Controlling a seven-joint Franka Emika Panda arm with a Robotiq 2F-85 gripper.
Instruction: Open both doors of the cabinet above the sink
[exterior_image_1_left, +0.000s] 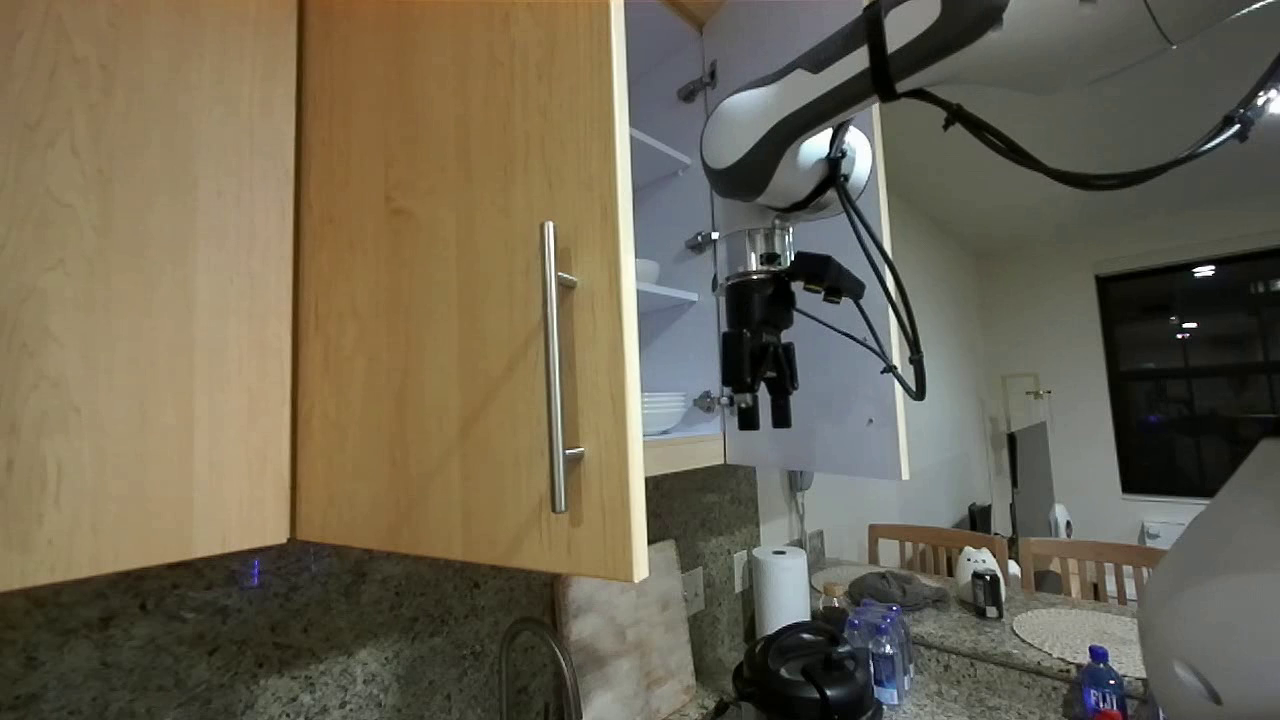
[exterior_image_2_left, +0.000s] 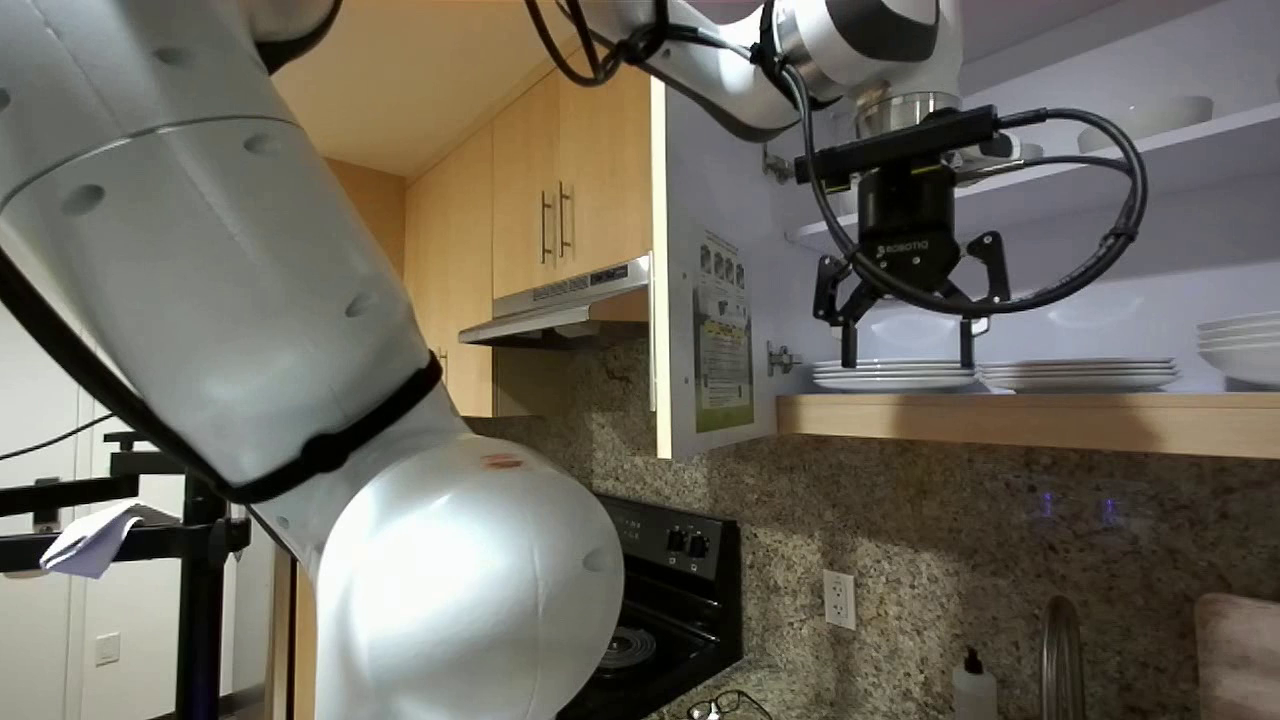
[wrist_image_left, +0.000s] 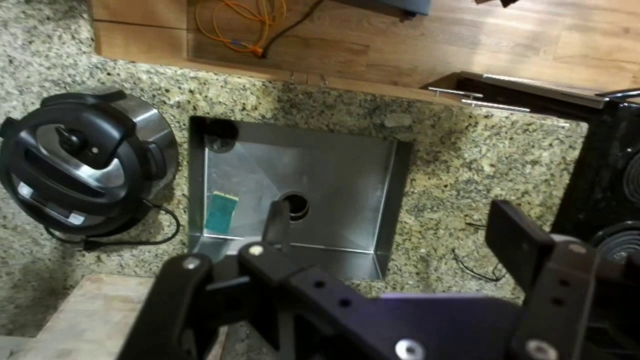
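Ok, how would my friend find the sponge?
In the wrist view, find the speckled counter, then the steel sink in it. Inside, on the side of the drain nearer the pot, lies the sponge: the only green thing there.

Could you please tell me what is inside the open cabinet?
In an exterior view, stacked white plates and bowls show; the gripper and arm cover part, so anything fully behind them cannot be seen.

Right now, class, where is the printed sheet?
In an exterior view, right of centre, the printed sheet is on the inner face of the open cabinet door, right of the range hood, left of the plate stacks.
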